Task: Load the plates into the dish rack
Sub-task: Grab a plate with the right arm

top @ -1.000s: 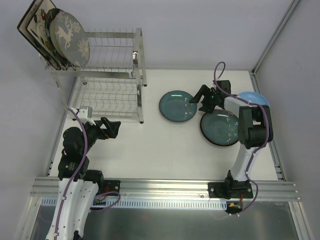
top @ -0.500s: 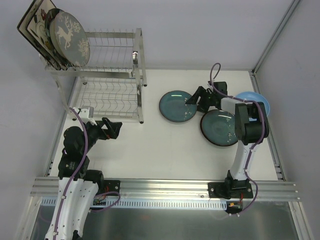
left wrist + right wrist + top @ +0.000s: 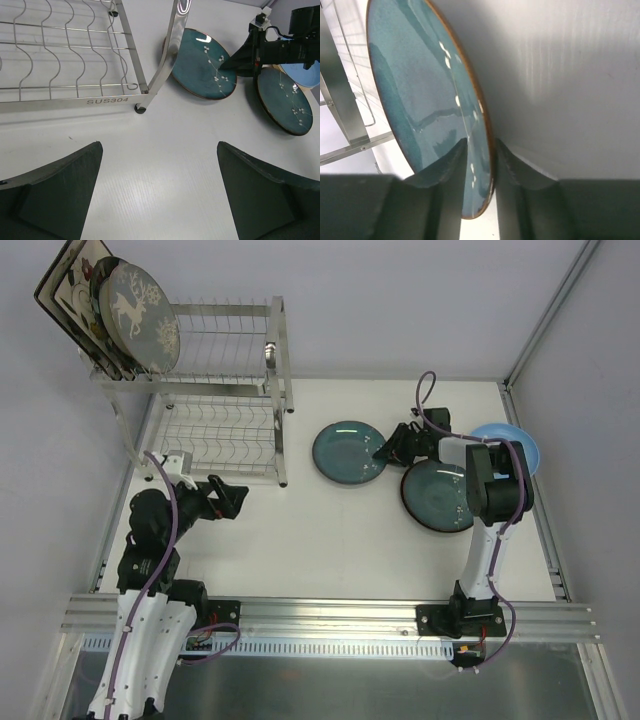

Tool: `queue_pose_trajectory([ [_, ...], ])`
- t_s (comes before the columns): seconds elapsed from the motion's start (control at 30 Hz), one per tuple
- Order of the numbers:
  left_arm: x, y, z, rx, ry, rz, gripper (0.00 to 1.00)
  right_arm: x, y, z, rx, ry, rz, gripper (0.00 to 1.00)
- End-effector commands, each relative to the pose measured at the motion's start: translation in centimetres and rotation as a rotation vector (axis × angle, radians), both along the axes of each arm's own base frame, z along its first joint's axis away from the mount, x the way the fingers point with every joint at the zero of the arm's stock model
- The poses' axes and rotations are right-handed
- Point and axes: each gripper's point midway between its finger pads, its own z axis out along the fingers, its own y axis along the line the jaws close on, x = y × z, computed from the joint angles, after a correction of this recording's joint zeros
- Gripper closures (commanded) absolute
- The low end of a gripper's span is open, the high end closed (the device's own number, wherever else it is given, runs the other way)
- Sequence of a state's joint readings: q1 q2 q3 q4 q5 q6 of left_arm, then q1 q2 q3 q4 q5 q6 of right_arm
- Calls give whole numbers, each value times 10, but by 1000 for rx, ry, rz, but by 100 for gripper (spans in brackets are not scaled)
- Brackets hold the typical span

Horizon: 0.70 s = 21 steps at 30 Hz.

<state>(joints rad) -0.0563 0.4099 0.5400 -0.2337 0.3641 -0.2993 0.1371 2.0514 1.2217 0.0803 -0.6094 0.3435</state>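
Note:
A dark teal plate [image 3: 348,452] [image 3: 202,62] [image 3: 420,90] lies on the white table right of the dish rack [image 3: 215,390] [image 3: 75,55]. My right gripper [image 3: 383,452] [image 3: 480,145] is shut on its right rim, one finger on the face and the other under the edge. A second teal plate [image 3: 440,496] [image 3: 285,100] lies below that arm, and a light blue plate [image 3: 510,445] lies at the far right. A round deer plate [image 3: 138,305] and a square floral plate [image 3: 70,280] stand at the rack's upper left end. My left gripper [image 3: 235,498] [image 3: 159,146] hangs open above bare table before the rack.
The rack's front corner post [image 3: 172,45] stands close to the held plate's left edge. The rack's lower tier of wire slots [image 3: 60,45] holds nothing. A metal rail [image 3: 330,618] runs along the near edge, and a raised border [image 3: 550,530] lines the table's right side.
The right gripper moved left onto the teal plate's rim and its jaws closed on it; the plate shifted slightly left. The left gripper edged a little to the right.

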Motion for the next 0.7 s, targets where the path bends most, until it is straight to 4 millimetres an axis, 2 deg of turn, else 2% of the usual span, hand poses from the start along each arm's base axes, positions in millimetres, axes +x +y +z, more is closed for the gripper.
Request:
queue_pose_trajectory([
  [0.0,-3,-10,16,-27,-20,-52,1,0,11,11,31,-39,40,71],
  [0.1,-2,-14,21,-40,-14,-66,1,0,11,21,41,-55,39,83],
  [0.13,-2,-14,21,-43,-8,-66,1,0,11,24,45,-62,38,90],
  [0.23,1,-15,25,-61,5,-58,1,-3,12,38,58,-81,34,98],
  [0.4,3,-24,29,-115,52,-80,1,-7,13,65,95,-123,34,99],
  [0.5,5,-31,31,-151,89,-96,1,-14,12,74,109,-127,29,100],
  [0.53,6,-33,29,-156,105,-102,1,-15,12,85,115,-148,27,100],
  [0.6,8,-36,31,-174,116,-105,1,-21,11,89,125,-147,18,99],
  [0.63,9,-39,29,-178,129,-107,1,-24,10,101,135,-170,20,99],
  [0.67,10,-41,30,-189,133,-110,1,-28,11,101,144,-164,16,99],
])
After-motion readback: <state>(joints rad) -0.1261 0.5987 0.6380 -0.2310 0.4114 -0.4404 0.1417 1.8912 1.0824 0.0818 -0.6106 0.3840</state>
